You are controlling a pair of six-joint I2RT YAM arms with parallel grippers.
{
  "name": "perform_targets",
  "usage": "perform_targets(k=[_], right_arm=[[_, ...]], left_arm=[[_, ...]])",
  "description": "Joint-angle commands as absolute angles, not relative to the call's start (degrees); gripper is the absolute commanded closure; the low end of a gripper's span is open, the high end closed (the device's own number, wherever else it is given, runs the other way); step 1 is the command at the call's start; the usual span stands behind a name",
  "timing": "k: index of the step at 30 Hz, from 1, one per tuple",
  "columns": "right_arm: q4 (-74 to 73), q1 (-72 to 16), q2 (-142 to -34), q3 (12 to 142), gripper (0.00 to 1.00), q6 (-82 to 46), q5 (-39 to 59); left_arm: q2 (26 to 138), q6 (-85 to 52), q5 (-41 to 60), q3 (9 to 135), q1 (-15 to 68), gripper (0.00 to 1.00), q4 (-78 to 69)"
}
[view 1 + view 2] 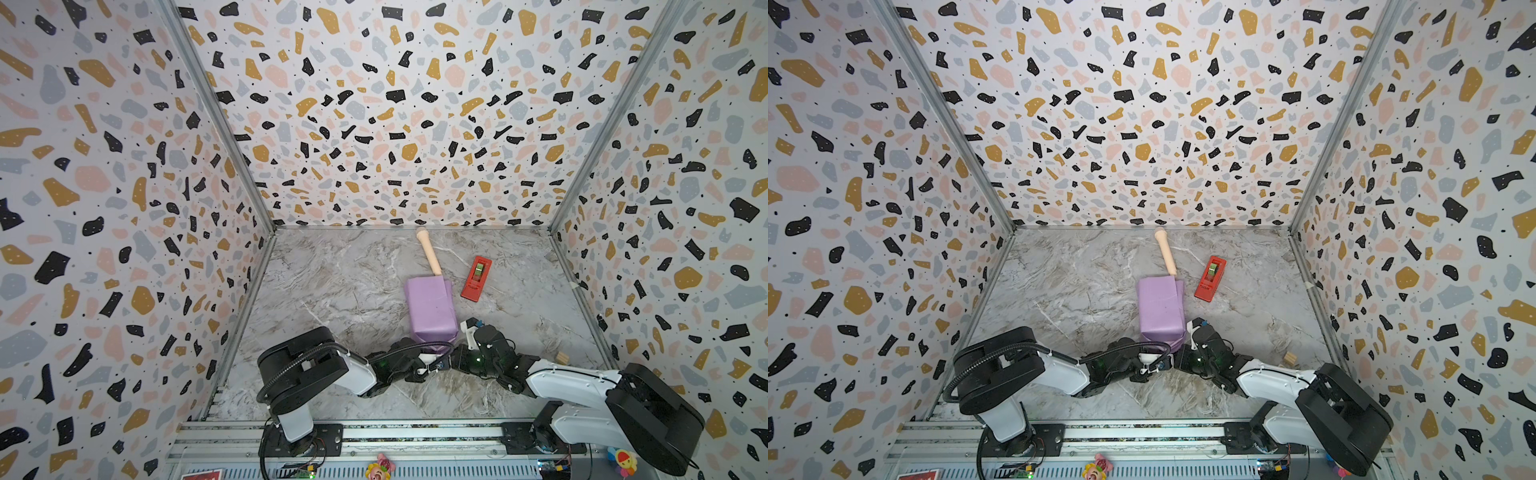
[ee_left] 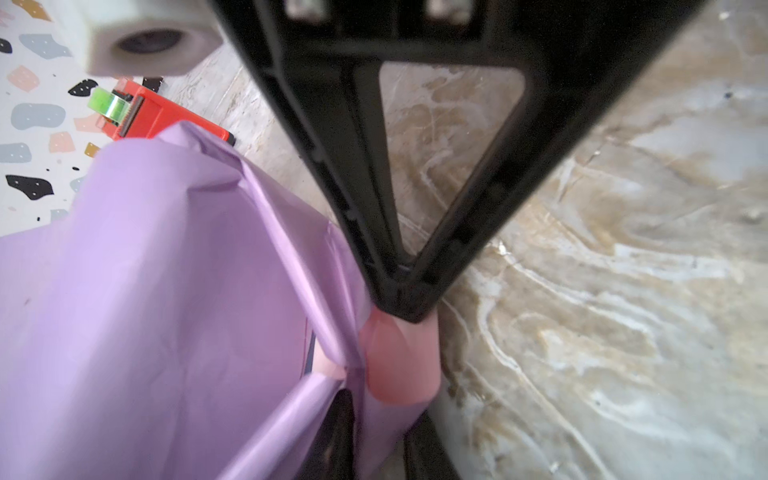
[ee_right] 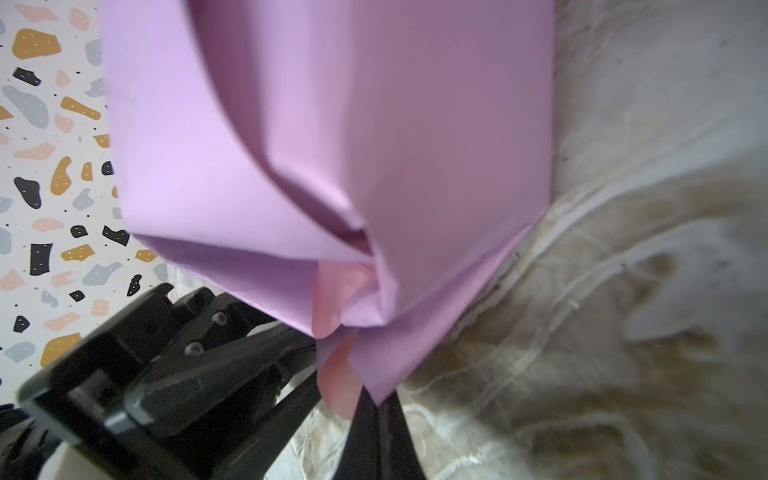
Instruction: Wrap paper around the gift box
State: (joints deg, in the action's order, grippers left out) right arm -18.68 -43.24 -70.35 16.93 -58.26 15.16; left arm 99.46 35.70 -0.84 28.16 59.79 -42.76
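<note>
Paper (image 1: 430, 307), lilac side out, sheathes the hidden gift box in the middle of the counter (image 1: 332, 291), its near end gathered. Right claw (image 3: 374, 409) is clamped on the pink-lined flap. Left claw (image 2: 376, 415) sits narrow astride the neighbouring fold, and I cannot tell whether it grips. End-folding looks to be the step in hand. Next the flaps need flattening, then tape from the red dispenser (image 1: 476, 278).
</note>
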Motion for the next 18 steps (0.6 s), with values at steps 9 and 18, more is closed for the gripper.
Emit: perform_targets(k=[9, 18], right_arm=[[-12.7, -41.14, -66.07, 18.04, 0.87, -55.77, 14.21], [-1.86, -32.01, -56.72, 22.25, 0.45, -44.3, 15.02]], left_arm=[[98.72, 34.1, 2.11, 26.39, 58.23, 1.0, -48.65], [98.11, 31.95, 4.34, 25.16, 56.88, 1.0, -50.55]])
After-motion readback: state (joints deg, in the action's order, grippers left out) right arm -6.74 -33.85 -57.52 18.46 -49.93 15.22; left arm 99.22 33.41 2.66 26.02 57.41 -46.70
